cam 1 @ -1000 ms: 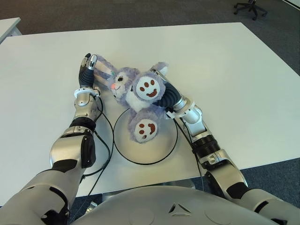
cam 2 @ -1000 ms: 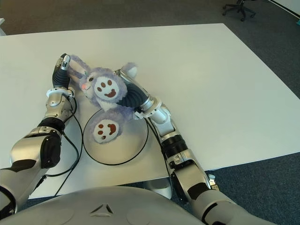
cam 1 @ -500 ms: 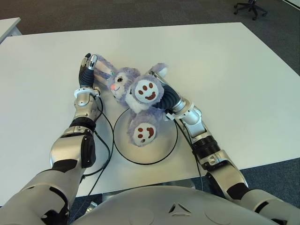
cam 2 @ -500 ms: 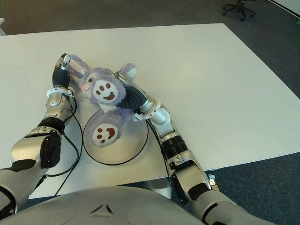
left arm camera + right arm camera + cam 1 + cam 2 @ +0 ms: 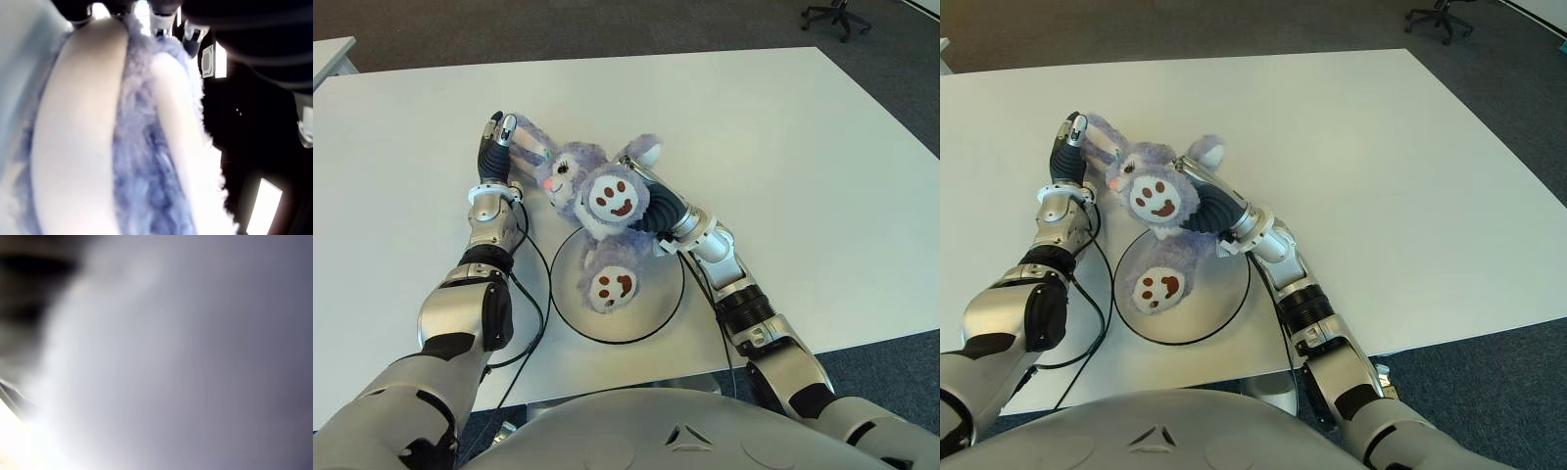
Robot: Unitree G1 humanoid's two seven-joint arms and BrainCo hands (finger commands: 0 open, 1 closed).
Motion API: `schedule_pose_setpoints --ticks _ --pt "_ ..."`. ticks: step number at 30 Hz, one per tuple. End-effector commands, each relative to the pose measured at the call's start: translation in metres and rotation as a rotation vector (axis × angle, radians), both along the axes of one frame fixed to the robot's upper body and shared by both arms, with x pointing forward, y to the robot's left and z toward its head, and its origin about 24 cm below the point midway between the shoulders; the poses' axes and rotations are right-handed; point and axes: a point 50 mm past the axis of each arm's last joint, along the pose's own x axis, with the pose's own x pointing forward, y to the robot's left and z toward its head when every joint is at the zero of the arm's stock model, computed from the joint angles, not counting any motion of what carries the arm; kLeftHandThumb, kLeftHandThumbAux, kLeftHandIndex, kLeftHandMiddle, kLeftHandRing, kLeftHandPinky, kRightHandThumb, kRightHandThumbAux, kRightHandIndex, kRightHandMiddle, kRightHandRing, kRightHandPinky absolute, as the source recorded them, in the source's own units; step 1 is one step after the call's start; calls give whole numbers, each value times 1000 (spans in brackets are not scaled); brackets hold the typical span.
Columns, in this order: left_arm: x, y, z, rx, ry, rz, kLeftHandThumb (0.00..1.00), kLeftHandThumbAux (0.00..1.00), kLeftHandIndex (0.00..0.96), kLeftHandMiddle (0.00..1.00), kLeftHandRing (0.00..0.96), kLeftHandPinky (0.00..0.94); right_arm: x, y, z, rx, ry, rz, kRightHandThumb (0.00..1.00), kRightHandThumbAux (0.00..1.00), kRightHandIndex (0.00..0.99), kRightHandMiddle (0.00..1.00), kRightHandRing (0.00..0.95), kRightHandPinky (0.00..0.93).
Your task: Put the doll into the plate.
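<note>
A fluffy purple bunny doll (image 5: 576, 174) is held between both hands above the far edge of the white, black-rimmed plate (image 5: 658, 294). One brown-padded foot (image 5: 612, 195) faces up and the other foot (image 5: 611, 284) hangs over the plate's inside. My left hand (image 5: 499, 132) is at the doll's long ears (image 5: 83, 122), with fingertips spread open against them in the left wrist view. Reaching in from the right, my right hand (image 5: 652, 204) is buried in the doll's body, its fingers hidden by fur. Fur alone fills the right wrist view.
A black cable (image 5: 534, 318) loops on the white table (image 5: 783, 157) beside my left arm and the plate. The table's near edge runs just below the plate. An office chair (image 5: 836, 14) stands on the carpet far back right.
My right hand has shifted the doll's body left and down. The lower foot has dropped further into the plate. My left hand has stayed on the ears.
</note>
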Motion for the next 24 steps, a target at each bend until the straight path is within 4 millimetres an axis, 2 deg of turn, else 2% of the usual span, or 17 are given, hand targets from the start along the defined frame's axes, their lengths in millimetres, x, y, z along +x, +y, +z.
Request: schedule_pose_setpoints --ticks 1,13,24 --pt "-33 -12 -55 -53 239 -9 0 375 0 85 28 0 -5 1 -20 -53 70 2 740 708 439 821 823 836" --pt "-33 -13 -55 -54 239 -7 0 383 0 88 32 0 -6 1 -30 -78 104 7 741 707 439 823 829 817" --pt "-33 -12 -55 -53 238 -9 0 387 0 86 27 0 -10 3 -40 -92 128 23 741 708 439 825 826 835"
